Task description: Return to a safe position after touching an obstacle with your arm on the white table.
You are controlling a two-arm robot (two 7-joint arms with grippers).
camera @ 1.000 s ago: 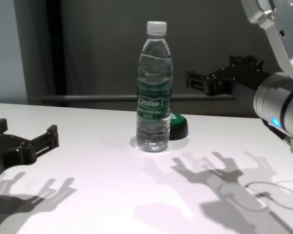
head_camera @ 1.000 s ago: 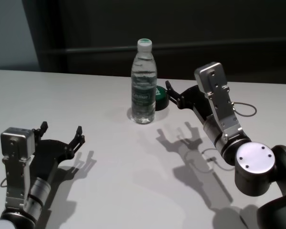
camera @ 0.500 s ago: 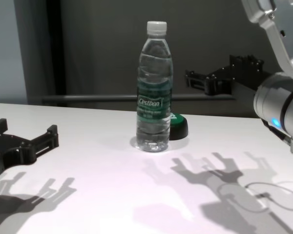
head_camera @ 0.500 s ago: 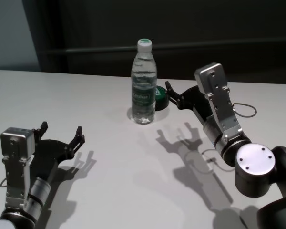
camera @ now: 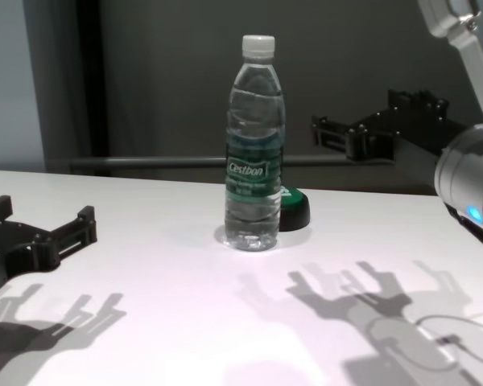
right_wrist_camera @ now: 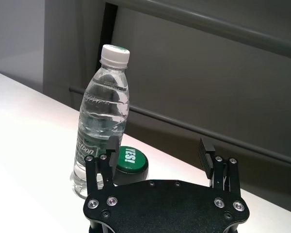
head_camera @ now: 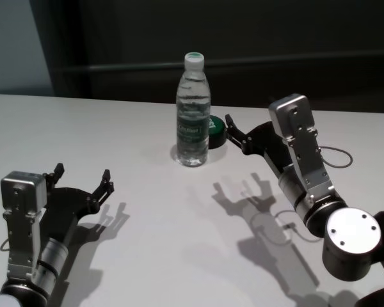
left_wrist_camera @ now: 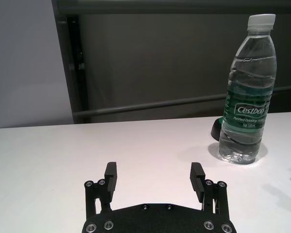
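Note:
The obstacle, a tall clear water bottle [head_camera: 192, 121] with a white cap and a green "Cestbon" band, stands upright on the white table [head_camera: 147, 224] at the far middle. It also shows in the chest view [camera: 255, 161], the left wrist view [left_wrist_camera: 246, 107] and the right wrist view [right_wrist_camera: 101, 131]. My right gripper [head_camera: 237, 135] is open and empty. It hovers above the table to the right of the bottle, apart from it [camera: 354, 121] [right_wrist_camera: 158, 145]. My left gripper [head_camera: 83, 173] is open and empty, low at the near left [camera: 42, 211] [left_wrist_camera: 153, 171].
A low black-and-green round puck [head_camera: 216, 131] sits just right of and behind the bottle, between it and my right gripper [camera: 294, 209] [right_wrist_camera: 131, 160]. A thin cable [head_camera: 336, 157] loops beside my right arm. A dark wall with a rail runs behind the table's far edge.
My right arm has drawn back to the right, so its gripper is a little farther from the bottle. The bottle, the puck and my left arm have not moved.

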